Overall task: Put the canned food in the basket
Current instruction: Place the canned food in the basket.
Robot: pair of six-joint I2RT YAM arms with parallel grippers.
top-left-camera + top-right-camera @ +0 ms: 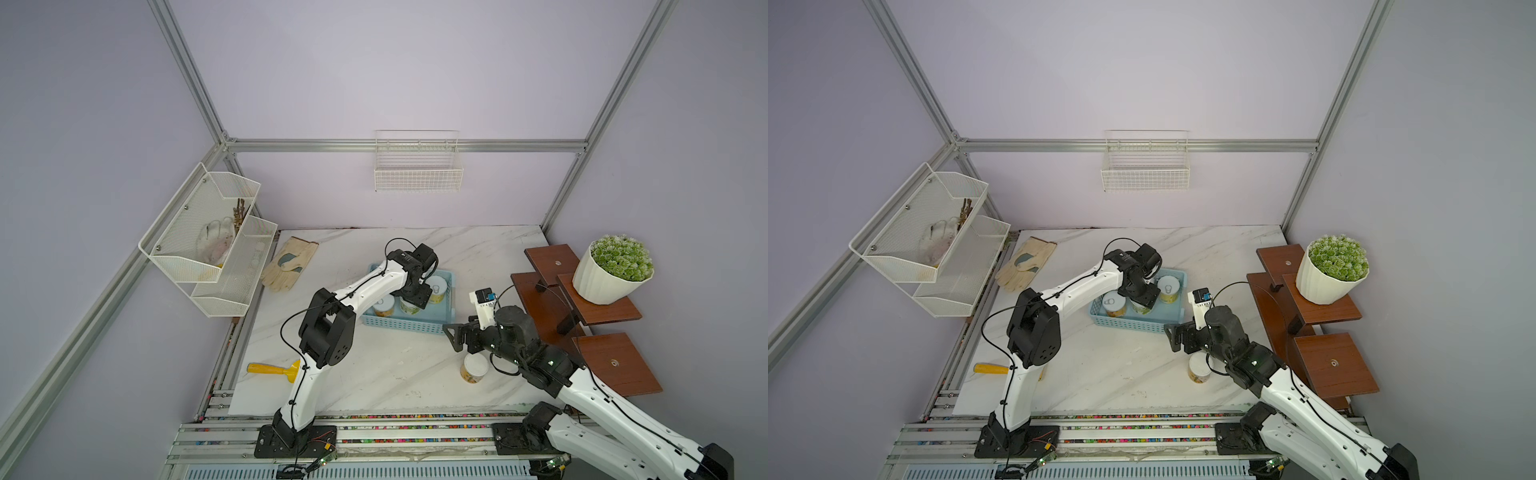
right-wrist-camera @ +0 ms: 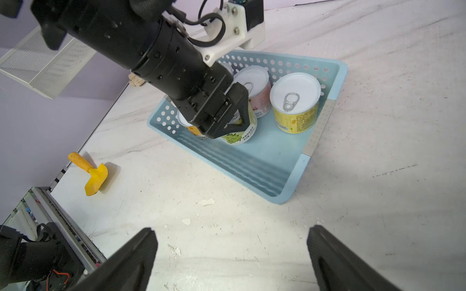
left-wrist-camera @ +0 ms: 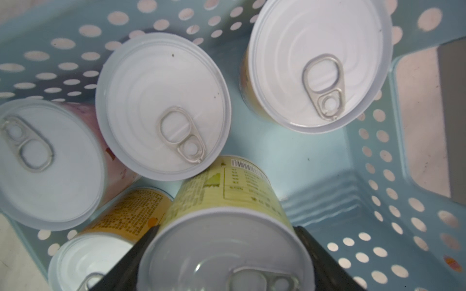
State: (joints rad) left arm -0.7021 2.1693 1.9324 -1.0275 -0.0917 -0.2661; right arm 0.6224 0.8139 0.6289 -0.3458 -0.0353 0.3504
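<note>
Can [image 2: 237, 138] inside basket [image 2: 264, 158], tight in left tool [image 2: 227, 126]; right tool [image 2: 232, 230] spread wide, empty, near 1 loose can [image 1: 475, 368].

Qty: 6 tins [image 3: 164, 105], 1 blue basket [image 1: 399, 325], 1 yellow scraper [image 1: 274, 369], 1 plant pot [image 1: 602, 282], 1 two-tier wire rack, 1 wire basket [image 1: 417, 178].

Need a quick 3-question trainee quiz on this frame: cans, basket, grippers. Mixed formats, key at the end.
1. True or false: the left gripper is shut on a green-labelled can inside the light blue basket.
2. Counting the held one, the basket holds: A) three B) five C) six
3. Fill in: the right gripper, near the plain-topped can on the marble table, has its jaws ____.

Key: 1 true; 2 B; 3 open.
</note>
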